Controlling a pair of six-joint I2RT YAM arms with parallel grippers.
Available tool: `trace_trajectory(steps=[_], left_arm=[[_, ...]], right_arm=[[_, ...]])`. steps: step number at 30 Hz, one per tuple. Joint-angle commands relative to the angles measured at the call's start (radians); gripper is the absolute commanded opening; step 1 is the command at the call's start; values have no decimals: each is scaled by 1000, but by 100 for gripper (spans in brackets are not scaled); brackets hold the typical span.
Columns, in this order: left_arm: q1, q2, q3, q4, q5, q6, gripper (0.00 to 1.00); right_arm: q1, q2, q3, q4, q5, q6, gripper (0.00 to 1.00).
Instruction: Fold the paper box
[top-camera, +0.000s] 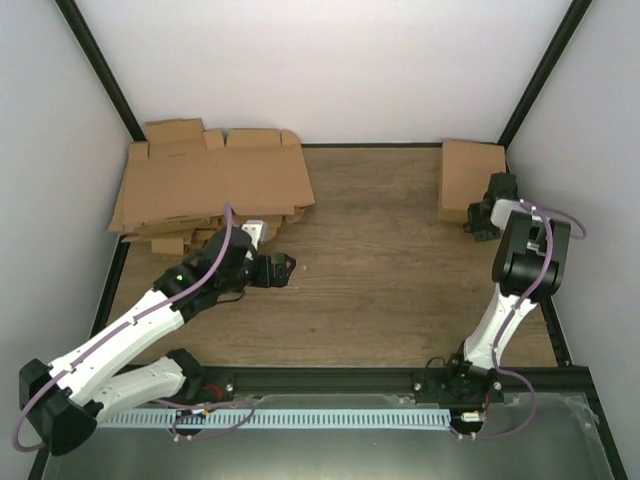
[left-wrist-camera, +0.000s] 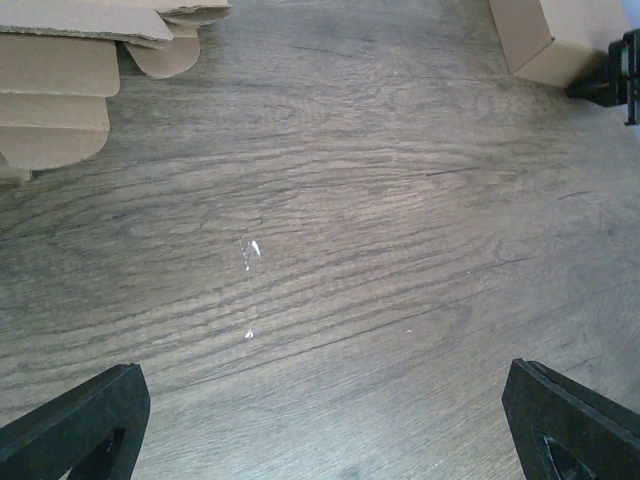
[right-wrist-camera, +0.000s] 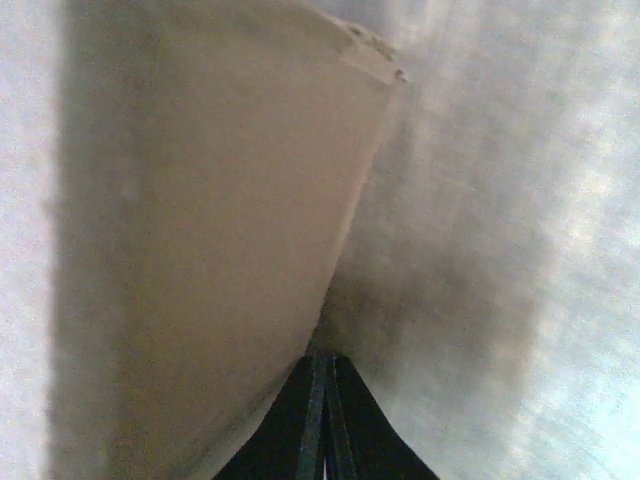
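The paper box (top-camera: 470, 178) stands folded as a shallow brown box at the back right of the table; it also shows in the left wrist view's top right corner (left-wrist-camera: 545, 35). My right gripper (top-camera: 482, 216) is shut, with its tips at the box's near right edge. In the right wrist view the closed fingertips (right-wrist-camera: 322, 362) meet the box's brown side (right-wrist-camera: 220, 230) with nothing between them. My left gripper (top-camera: 283, 265) hovers open over bare wood left of centre, its fingers (left-wrist-camera: 75, 425) far apart and nothing between them.
A pile of flat brown cardboard blanks (top-camera: 215, 185) fills the back left corner, and its tabs show at the left wrist view's top left (left-wrist-camera: 70, 60). White walls and black frame posts (top-camera: 545, 70) close the back. A black rail (top-camera: 330, 380) runs along the near edge.
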Motion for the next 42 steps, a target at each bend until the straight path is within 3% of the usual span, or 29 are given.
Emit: trace_trajectory(steps=[1, 8, 15, 18, 21, 24, 26, 35, 42], left_arm=[[6, 8, 45, -16, -8, -6, 100], [5, -7, 35, -19, -1, -14, 100], [5, 4, 33, -7, -1, -18, 100], [6, 16, 35, 0, 6, -19, 100], [5, 37, 40, 9, 14, -16, 100], [5, 48, 42, 13, 18, -15, 100], [4, 50, 43, 16, 19, -17, 100], [5, 80, 62, 6, 5, -15, 100], [4, 103, 86, -2, 3, -14, 100]], right_arm=[[-31, 116, 93, -2, 21, -37, 1], [-42, 142, 219, -80, 208, -76, 1], [15, -44, 139, -116, 305, -188, 1], [152, -144, 89, -18, 357, -401, 1], [231, -183, 80, 134, 176, -681, 1], [239, -130, 135, 186, -98, -820, 1], [248, -49, 226, 135, -127, -849, 1], [251, 283, 604, -79, 39, -857, 1], [250, 311, 635, -115, 190, -806, 1]])
